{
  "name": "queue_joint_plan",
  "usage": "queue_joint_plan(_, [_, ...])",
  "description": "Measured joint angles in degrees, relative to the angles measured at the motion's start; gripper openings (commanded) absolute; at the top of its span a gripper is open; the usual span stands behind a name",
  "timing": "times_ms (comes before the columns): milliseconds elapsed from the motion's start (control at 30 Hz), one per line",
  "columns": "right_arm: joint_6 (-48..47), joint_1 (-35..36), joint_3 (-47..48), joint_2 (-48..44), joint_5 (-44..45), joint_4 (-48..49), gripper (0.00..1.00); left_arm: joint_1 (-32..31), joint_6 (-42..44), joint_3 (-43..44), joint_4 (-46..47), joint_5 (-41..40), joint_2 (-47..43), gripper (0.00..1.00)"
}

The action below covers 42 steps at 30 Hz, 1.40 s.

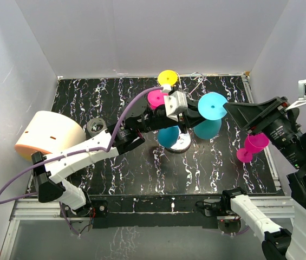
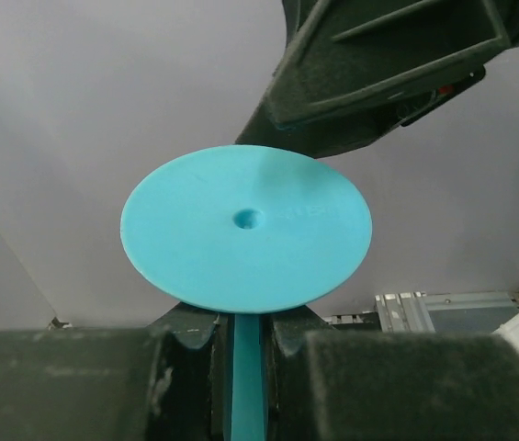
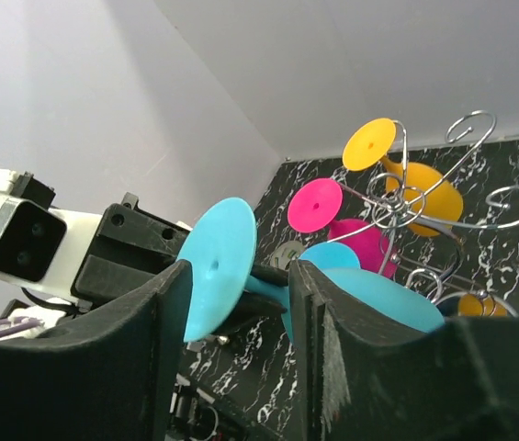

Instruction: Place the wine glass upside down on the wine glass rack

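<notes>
My left gripper (image 1: 191,111) is shut on the stem of a cyan wine glass (image 1: 211,106) and holds it in the air, tilted, beside the wine glass rack (image 1: 182,142). In the left wrist view the stem (image 2: 245,377) sits between the pads under the round foot (image 2: 245,225). The rack's wire arms (image 3: 424,197) carry a yellow glass (image 3: 424,188), a pink glass (image 3: 319,207) and another cyan glass (image 1: 169,136). My right gripper (image 1: 230,112) is open and empty, its tips just right of the held glass's foot (image 3: 218,266).
A loose pink wine glass (image 1: 253,146) stands on the black marbled table under my right arm. A peach rounded object (image 1: 47,135) sits at the left edge, with a grey tape roll (image 1: 96,127) next to it. White walls enclose the table.
</notes>
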Motion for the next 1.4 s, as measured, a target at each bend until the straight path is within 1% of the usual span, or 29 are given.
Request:
queue_joint_plan(167, [3.19,-0.02,-1.53,0.22,-0.20,-0.83,0.33,0.00,0.15,-1.31,1.62,2.97,0.00,0.00])
queue_joint_plan(267, [4.96,0.00,-2.01,0.22,0.07,-1.33,0.30,0.02,0.17,-1.68,2.49,4.22,0.00,0.00])
queue_joint_plan(600, [8.66,0.00,-4.28,-0.83,0.02,-1.22,0.25,0.20,-0.04,-1.97,2.47,6.36,0.59,0.00])
queue_joint_plan(633, [8.83,0.00,-4.55,-0.85,-0.04,-1.20,0.23,0.22,-0.04,-1.97,2.47,6.60,0.74,0.00])
queue_joint_plan(800, [10.21,0.00,-7.02,-1.79,-1.25,0.55,0.00,0.31,-0.35,-1.97,2.45,7.58,1.68,0.01])
queue_joint_plan(933, [12.46,0.00,-8.15,-2.97,-1.51,1.55,0.00,0.31,-0.48,-1.97,2.75,7.96,1.81,0.18])
queue_joint_plan(967, [12.72,0.00,-8.22,-3.19,-1.44,1.64,0.00,0.26,-0.50,-1.97,2.95,8.00,1.81,0.24])
queue_joint_plan(1067, [12.98,0.04,-8.26,-3.80,-0.87,2.14,0.00,0.31,-0.55,-1.97,2.84,8.02,1.81,0.47])
queue_joint_plan(1133, [12.76,0.04,-8.26,-4.24,-0.17,2.23,0.00,0.35,-0.66,-2.10,2.86,7.87,1.79,0.58])
queue_joint_plan(1267, [12.41,0.04,-8.26,-4.52,0.70,1.73,0.00,0.26,-0.96,-3.06,4.02,6.93,1.49,0.67])
queue_joint_plan(1400, [12.02,0.04,-8.48,-4.72,2.99,1.27,0.00,0.26,-1.09,-5.07,4.48,4.96,0.50,0.72])
